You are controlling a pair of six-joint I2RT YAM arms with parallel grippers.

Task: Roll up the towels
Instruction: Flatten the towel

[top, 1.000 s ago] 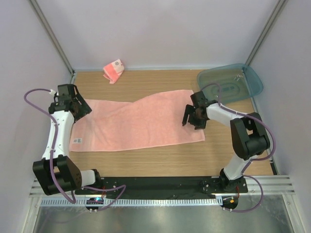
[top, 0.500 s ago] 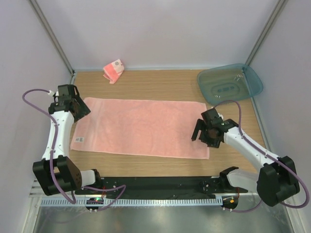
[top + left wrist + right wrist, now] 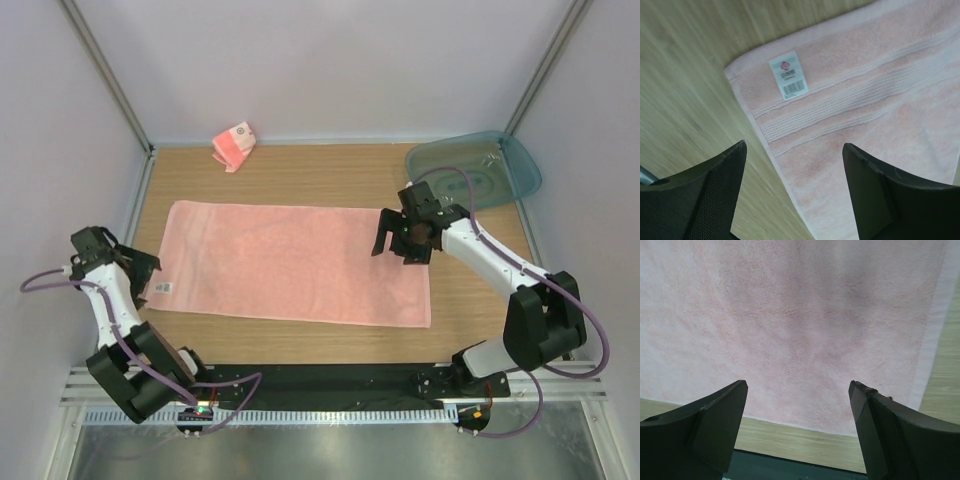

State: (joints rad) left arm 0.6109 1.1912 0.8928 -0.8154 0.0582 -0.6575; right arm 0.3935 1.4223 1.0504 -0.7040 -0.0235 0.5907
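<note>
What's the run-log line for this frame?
large towel: flat, unrolled | small towel: bunched, at back | left gripper: open, over left edge | right gripper: open, over right end

Wooden table, teal tray at far-right corner

towels 2: large towel, small towel | tray 1 | pincers 2: left pincer, right pincer | label 1 | surface 1
</note>
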